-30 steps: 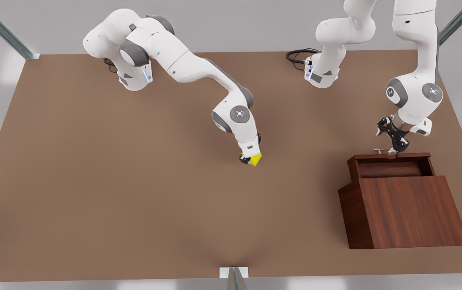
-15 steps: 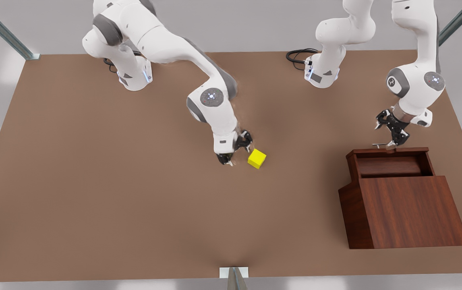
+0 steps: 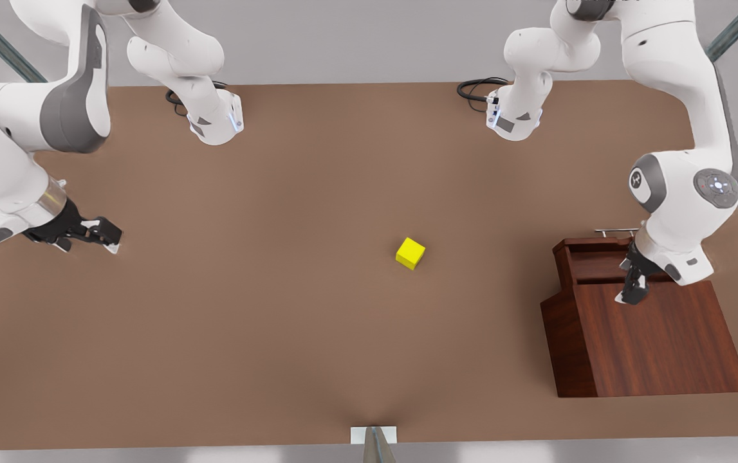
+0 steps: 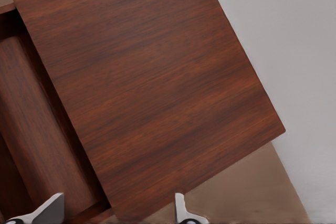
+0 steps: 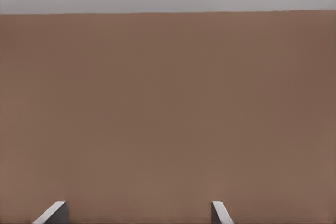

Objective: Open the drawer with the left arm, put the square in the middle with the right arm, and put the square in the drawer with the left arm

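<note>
- The small bright yellow cube [image 3: 410, 253] rests alone on the bare middle of the flat matte brown table [image 3: 246, 321], touching neither tool.
- The drawer [image 3: 590, 260] of the large dark reddish-brown wood-grain box [image 3: 655, 341] stands pulled out, its thin silver bar handle [image 3: 616, 231] at the far edge.
- The left arm's black two-finger tool [image 3: 632, 289] hangs over the box, near the seam between drawer and sloping front; in the left wrist view its fingertips [image 4: 50, 209] stand apart with nothing between them.
- The right arm's black tool [image 3: 101, 233] waits near the front view's left edge, well apart from the cube, its fingers [image 5: 52, 213] spread and empty.
- Judged from this, opening and centring look done; the last step is in hand.
- Next, the left tool would need to cross to the cube, descend around it and close on opposite faces.
- The arm hides part of the drawer's interior, so its free depth is hard to judge.
</note>
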Action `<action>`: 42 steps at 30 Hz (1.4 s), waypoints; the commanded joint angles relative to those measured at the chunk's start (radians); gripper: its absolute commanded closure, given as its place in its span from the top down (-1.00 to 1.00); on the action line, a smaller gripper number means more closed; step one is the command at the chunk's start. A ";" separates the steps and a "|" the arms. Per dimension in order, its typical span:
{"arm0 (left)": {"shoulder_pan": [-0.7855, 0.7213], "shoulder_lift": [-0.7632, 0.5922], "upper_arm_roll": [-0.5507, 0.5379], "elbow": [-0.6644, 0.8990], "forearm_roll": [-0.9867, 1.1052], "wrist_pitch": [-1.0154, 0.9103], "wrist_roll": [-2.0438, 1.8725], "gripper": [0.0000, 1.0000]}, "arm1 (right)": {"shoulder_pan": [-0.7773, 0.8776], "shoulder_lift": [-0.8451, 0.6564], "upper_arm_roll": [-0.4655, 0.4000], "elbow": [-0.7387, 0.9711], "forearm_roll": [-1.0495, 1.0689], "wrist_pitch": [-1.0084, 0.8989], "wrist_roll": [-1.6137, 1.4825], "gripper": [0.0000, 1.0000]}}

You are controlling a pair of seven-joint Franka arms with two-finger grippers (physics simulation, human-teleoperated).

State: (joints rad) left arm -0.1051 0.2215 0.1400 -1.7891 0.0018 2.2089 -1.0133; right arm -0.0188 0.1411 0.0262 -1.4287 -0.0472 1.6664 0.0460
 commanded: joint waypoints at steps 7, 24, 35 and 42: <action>-0.077 0.119 -0.141 0.180 -0.005 -0.241 0.923 1.00 | -0.021 -0.028 -0.003 0.027 0.021 -0.105 -0.149 1.00; -0.347 0.383 -0.333 0.395 0.012 -0.244 1.044 1.00 | -0.024 -0.040 0.011 0.149 0.024 -0.211 -0.150 1.00; -0.403 0.389 -0.326 0.226 0.139 -0.066 0.977 1.00 | -0.024 -0.018 0.012 0.149 0.033 -0.204 -0.150 1.00; -0.416 0.340 -0.324 0.014 0.141 0.143 0.907 1.00 | -0.024 -0.015 0.014 0.149 0.036 -0.201 -0.150 1.00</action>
State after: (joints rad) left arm -0.5209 0.5655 -0.1846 -1.7610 0.1360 2.2268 -0.1272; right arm -0.0426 0.1267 0.0397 -1.2799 -0.0104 1.4646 -0.0898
